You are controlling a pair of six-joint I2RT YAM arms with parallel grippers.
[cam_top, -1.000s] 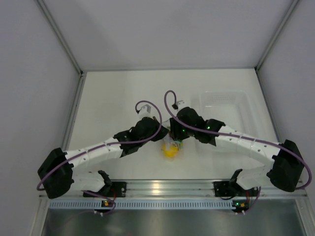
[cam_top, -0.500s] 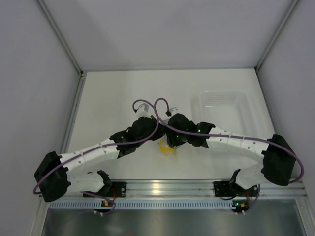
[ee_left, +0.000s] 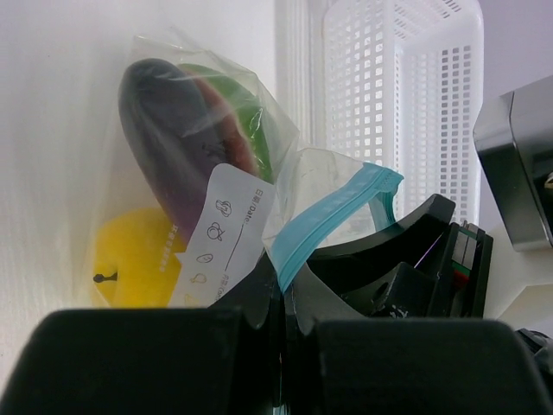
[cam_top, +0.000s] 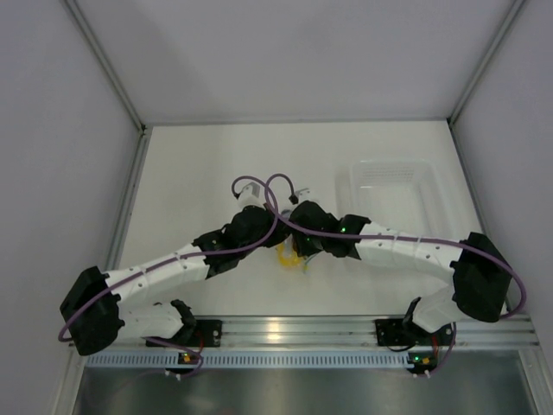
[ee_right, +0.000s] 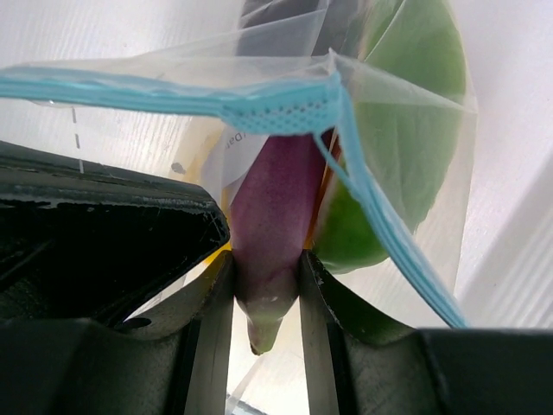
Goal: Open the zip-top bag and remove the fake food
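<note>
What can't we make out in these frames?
- Top external: zip-top bag almost wholly hidden under both wrists.
- Left wrist: yellow fruit, lower part hidden behind the left end effector.
- Right wrist: unclear whether bag film sits between the right end effector and the purple piece.

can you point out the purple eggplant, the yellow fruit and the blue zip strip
purple eggplant (ee_right: 272,207), right wrist view, middle of its body
yellow fruit (ee_left: 130,259), left wrist view, its rounded front face
blue zip strip (ee_left: 333,210), left wrist view, middle of the strip
</note>
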